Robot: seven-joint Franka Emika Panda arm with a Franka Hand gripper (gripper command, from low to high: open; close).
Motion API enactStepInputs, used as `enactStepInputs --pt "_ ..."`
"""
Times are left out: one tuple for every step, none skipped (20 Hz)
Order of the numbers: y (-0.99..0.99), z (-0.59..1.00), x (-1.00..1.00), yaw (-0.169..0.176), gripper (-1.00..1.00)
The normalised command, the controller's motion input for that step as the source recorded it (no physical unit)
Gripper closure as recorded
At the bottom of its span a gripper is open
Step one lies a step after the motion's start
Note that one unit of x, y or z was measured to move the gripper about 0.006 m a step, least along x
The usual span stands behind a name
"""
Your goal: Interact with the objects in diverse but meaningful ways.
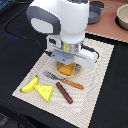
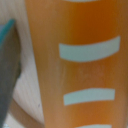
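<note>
My gripper (image 1: pixel 66 62) hangs low over the golden-brown bread loaf (image 1: pixel 68 69), which lies on a round wooden plate (image 1: pixel 76 74) on the placemat. The wrist view is filled by the loaf (image 2: pixel 80 65), orange with pale stripes. One grey finger (image 2: pixel 7 70) stands beside it with a thin gap between them; the other finger is out of view. The jaws look open around the loaf. The yellow banana (image 1: pixel 30 84), yellow cheese wedge (image 1: pixel 46 92) and brown sausage (image 1: pixel 64 93) lie at the mat's near end. The grey saucepan (image 1: pixel 95 13) is behind the arm.
A fork with an orange handle (image 1: pixel 63 80) lies just in front of the plate. The beige placemat (image 1: pixel 97 85) rests on a black surface. A brown board at the exterior view's upper right holds the saucepan and a pale bowl (image 1: pixel 122 16).
</note>
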Motion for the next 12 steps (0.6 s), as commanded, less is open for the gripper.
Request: enactStepInputs --pt "-0.16 -0.22 0.0 0.0 1.0" --pt "-0.13 -0.22 0.0 0.0 1.0" --pt "-0.12 -0.21 0.0 0.0 1.0" --pt "-0.14 -0.21 0.0 0.0 1.0" --pt "-0.15 -0.12 0.0 0.0 1.0" --pt "0.0 0.05 0.04 0.0 1.0" --pt "0.0 0.43 0.0 0.004 1.0" --pt "0.0 0.51 0.0 0.012 1.0" --pt "0.0 0.55 0.0 0.01 1.0" --pt "0.0 0.54 0.0 0.009 1.0" --pt "0.0 0.53 -0.09 0.026 1.0" --pt "0.0 0.51 -0.1 0.047 1.0"
